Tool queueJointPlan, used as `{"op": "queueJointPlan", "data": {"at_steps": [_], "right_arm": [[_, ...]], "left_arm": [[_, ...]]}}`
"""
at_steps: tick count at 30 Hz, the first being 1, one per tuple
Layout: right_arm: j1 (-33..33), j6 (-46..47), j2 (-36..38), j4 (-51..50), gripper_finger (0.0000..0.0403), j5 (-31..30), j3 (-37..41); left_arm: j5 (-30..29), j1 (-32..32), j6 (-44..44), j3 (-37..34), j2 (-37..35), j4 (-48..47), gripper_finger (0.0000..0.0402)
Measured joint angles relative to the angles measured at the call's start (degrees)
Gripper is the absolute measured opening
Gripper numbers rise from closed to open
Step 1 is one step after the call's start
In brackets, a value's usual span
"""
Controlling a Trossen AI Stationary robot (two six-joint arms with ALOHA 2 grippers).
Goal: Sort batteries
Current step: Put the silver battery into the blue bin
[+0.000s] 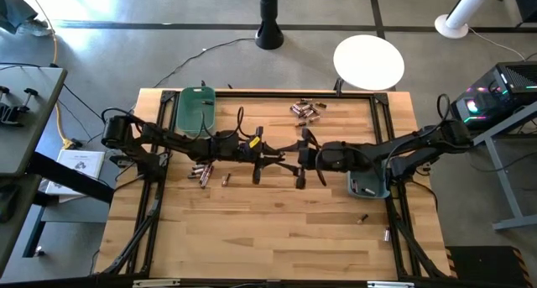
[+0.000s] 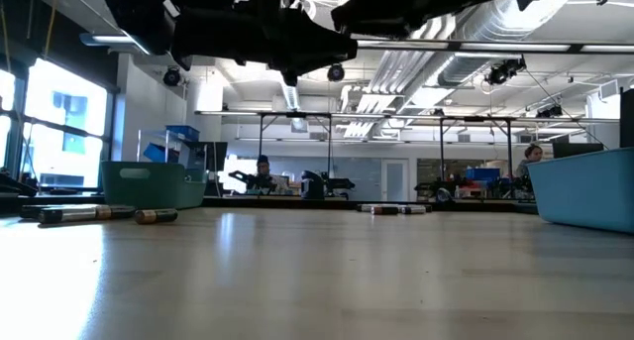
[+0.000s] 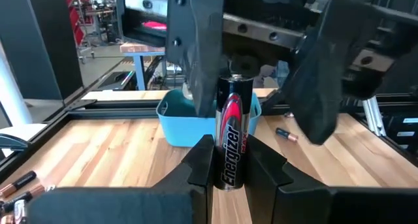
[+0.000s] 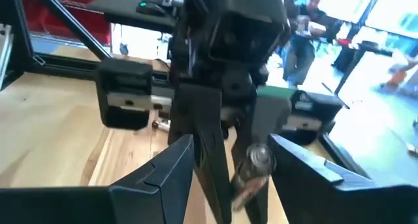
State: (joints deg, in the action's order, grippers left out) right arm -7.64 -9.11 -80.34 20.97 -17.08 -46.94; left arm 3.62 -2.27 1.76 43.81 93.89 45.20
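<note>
- Green rectangular plastic bin (image 1: 196, 110): one, at the far left of the wooden table (image 1: 277, 229). In the low view it stands at the left (image 2: 149, 184).
- Loose batteries near the left (image 1: 201, 172): a small group of about four copper-and-dark cells lying flat on the table, near side of the left arm, plus one single cell (image 1: 226, 179) just to their right. The low view shows two of them lying end to end at the left edge (image 2: 89, 213).
- Left gripper (image 1: 258, 158): over the table's middle, clamped on one black and silver cylindrical battery (image 3: 232, 136). The cell stands upright between the two dark fingers (image 3: 199, 165), its top clear of them.
- Right gripper (image 1: 302, 159): just right of the left gripper, facing it, jaws spread wide on either side of the held battery's top. In the right wrist view the cell's silvery end (image 4: 258, 157) sits between its fingers (image 4: 166, 168); contact cannot be told.
- Far cluster of batteries (image 1: 307, 110): roughly eight cells heaped together at the far edge, right of centre, well apart from both grippers.
- Blue-grey rectangular plastic bin (image 1: 369, 185): one, at the right under the right arm, with at least one cell inside (image 1: 362, 190).
- Two single batteries on the near right: one (image 1: 363, 218) just near of the blue-grey bin, another (image 1: 387, 234) nearer still, by the table frame.
</note>
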Motion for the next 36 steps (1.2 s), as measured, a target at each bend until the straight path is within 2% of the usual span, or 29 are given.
{"op": "queueJointPlan", "data": {"at_steps": [5, 12, 19, 22, 25, 28, 32, 36], "right_arm": [[-0.02, 1.58, 0.0, 0.61, 0.0144, 1.74, 0.0], [-0.23, 2.69, 0.0, 0.91, 0.0036, 1.53, 0.0], [-1.8, 3.73, 0.22, -2.6, 0.0032, -3.54, 0.0], [-2.93, 4.45, 2.25, -6.4, 0.0032, -7.96, 0.02], [-4.0, 7.51, 6.44, -12.97, 0.0032, -12.2, 0.02], [-4.8, 15.33, 11.48, -24.19, 0.0032, -14.39, 0.02], [-5.77, 34.27, 17.51, -47.32, 0.0032, -14.81, 0.02], [-9.11, 55.01, 19.92, -68.9, 0.0032, -11.64, 0.02]], "left_arm": [[0.15, 0.14, 0.84, 0.0, 0.0, 0.03, 0.0044], [0.48, 0.2, 1.0, 0.0, 0.0, -0.16, 0.0053], [0.05, -0.18, 0.29, 0.0, 0.02, -0.17, 0.0108], [-0.4, -0.61, 0.28, 0.03, 0.0, -0.23, 0.0127], [-0.55, -0.91, 0.3, 0.04, 0.0, -0.73, 0.0142], [-0.64, -1.15, 0.28, 0.04, 0.0, -1.16, 0.0149], [-0.68, -1.15, 0.24, 0.04, 0.0, -2.31, 0.0151], [-0.64, -1.15, 0.26, 0.04, 0.0, -3.34, 0.0152]]}}
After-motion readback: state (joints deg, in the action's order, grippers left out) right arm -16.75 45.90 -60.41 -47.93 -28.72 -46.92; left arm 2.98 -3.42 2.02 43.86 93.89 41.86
